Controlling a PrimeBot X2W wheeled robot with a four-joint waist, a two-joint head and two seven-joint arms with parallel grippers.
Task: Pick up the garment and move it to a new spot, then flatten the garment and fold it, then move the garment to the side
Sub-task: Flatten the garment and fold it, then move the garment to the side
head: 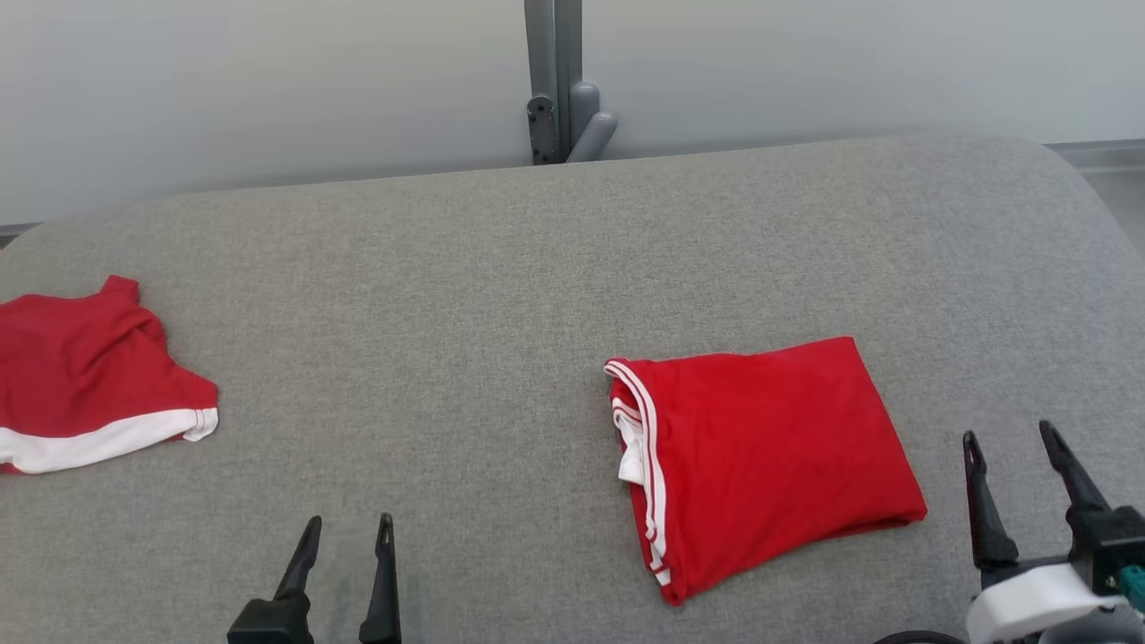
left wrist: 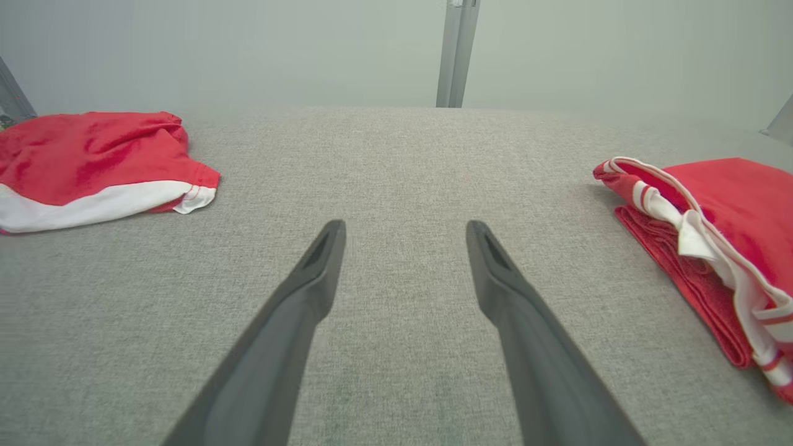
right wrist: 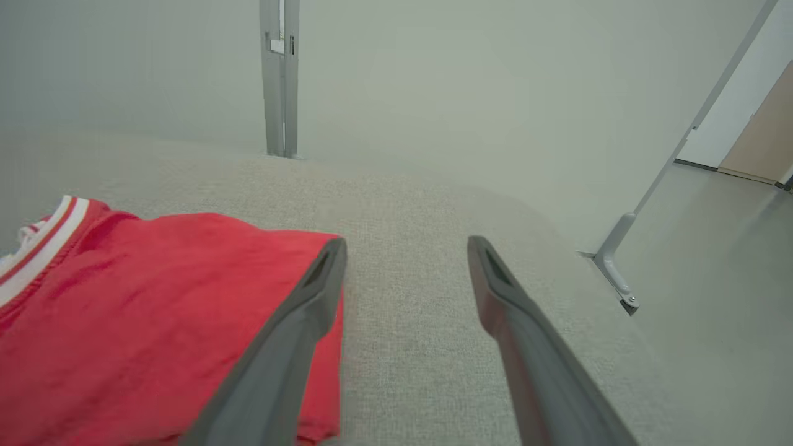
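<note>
On grey worktop (head: 501,268), at 4 o'clock in head view: garment (head: 778,447), folded into a neat red rectangle, with striped trim and a white tab along its 9 o'clock edge. At garment's 3 o'clock, near its lower right corner but apart from it: right gripper (head: 1009,434), jaws spread wide, holding nothing. In right wrist view, one finger (right wrist: 297,347) crossing in front of garment's corner; touching or clear of it, hard to tell. At 7 o'clock in head view: left gripper (head: 350,521), likewise spread wide and empty, above bare fabric. At 9 o'clock, well apart from garment: rumpled red cloth (head: 89,376) with a white band, cut by frame edge. At 12 o'clock, behind worktop: grey post (head: 555,80).
</note>
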